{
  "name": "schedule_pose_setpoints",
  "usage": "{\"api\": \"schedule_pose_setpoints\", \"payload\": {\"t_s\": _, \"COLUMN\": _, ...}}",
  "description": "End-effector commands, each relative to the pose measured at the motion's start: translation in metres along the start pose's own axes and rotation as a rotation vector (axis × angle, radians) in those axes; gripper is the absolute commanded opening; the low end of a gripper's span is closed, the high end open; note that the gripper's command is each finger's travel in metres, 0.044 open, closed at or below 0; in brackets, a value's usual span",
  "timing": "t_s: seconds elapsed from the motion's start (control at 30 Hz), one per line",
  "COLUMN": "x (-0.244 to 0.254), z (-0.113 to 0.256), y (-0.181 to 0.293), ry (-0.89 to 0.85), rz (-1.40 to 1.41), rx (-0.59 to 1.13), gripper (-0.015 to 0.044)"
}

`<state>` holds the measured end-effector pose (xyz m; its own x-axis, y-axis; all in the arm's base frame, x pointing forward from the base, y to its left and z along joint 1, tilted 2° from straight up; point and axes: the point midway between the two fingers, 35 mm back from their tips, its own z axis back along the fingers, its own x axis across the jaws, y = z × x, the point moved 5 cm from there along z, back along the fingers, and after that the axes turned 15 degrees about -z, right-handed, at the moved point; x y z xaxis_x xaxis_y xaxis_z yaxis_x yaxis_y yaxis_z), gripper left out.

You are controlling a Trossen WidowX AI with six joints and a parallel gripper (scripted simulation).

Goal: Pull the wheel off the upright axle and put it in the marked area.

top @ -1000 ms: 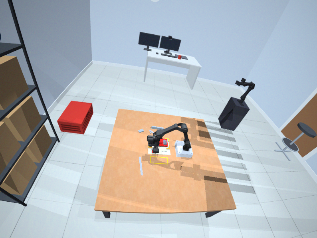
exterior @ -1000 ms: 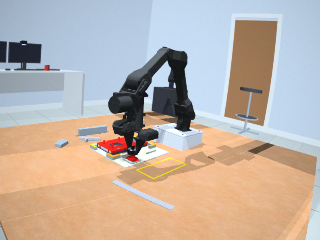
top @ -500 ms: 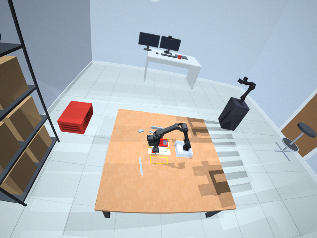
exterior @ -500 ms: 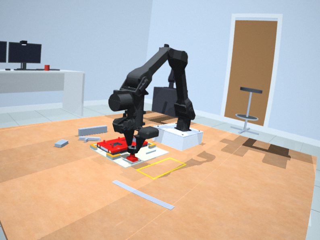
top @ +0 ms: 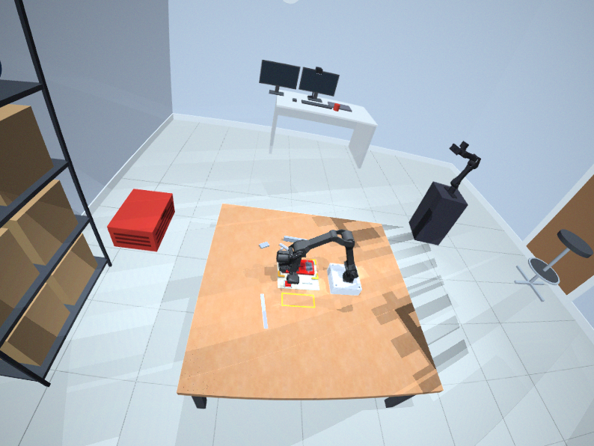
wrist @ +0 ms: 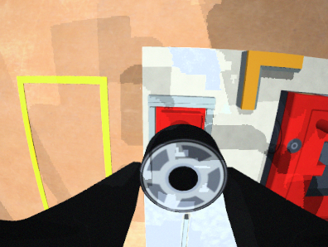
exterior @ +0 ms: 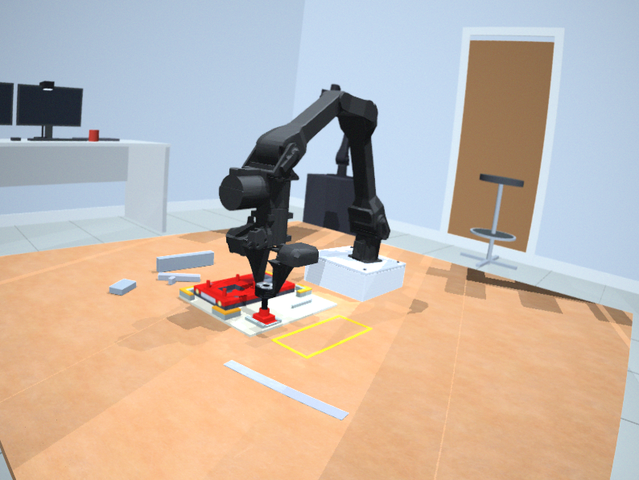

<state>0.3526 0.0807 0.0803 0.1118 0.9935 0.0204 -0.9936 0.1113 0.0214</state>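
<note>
My gripper [exterior: 265,287] [wrist: 181,172] is shut on the black wheel with a grey hub [exterior: 265,291] [wrist: 167,178] and holds it level, a finger on either side. The wheel is at about the height of the tip of the upright black axle [exterior: 265,304]. I cannot tell whether the tip is still inside the hub. The axle stands on a red block [top: 287,283] [exterior: 264,316] [wrist: 180,115]. The marked area [top: 298,306] [exterior: 339,342] [wrist: 62,79] is a yellow outline on the table, beside the white board. The arm hides the wheel in the top view.
The white board [exterior: 319,305] carries the red car chassis [exterior: 208,294] [wrist: 290,166] and orange-topped corner pieces [exterior: 225,309] [wrist: 248,83]. A flat pale bar [top: 263,312] [exterior: 286,390] lies beyond the outline. The white robot base [exterior: 335,276] stands to the right. Grey blocks [exterior: 122,287] lie behind.
</note>
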Motion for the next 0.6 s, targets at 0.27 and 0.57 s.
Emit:
{"api": "schedule_pose_setpoints", "payload": {"t_s": 0.27, "x": -0.0001, "z": 0.0057, "y": -0.0003, "ry": 0.0, "rz": -0.003, "rx": -0.007, "gripper": 0.0}}
{"api": "schedule_pose_setpoints", "payload": {"t_s": 0.57, "x": -0.0002, "z": 0.0085, "y": -0.0001, "ry": 0.0, "rz": -0.003, "rx": -0.008, "gripper": 0.0}}
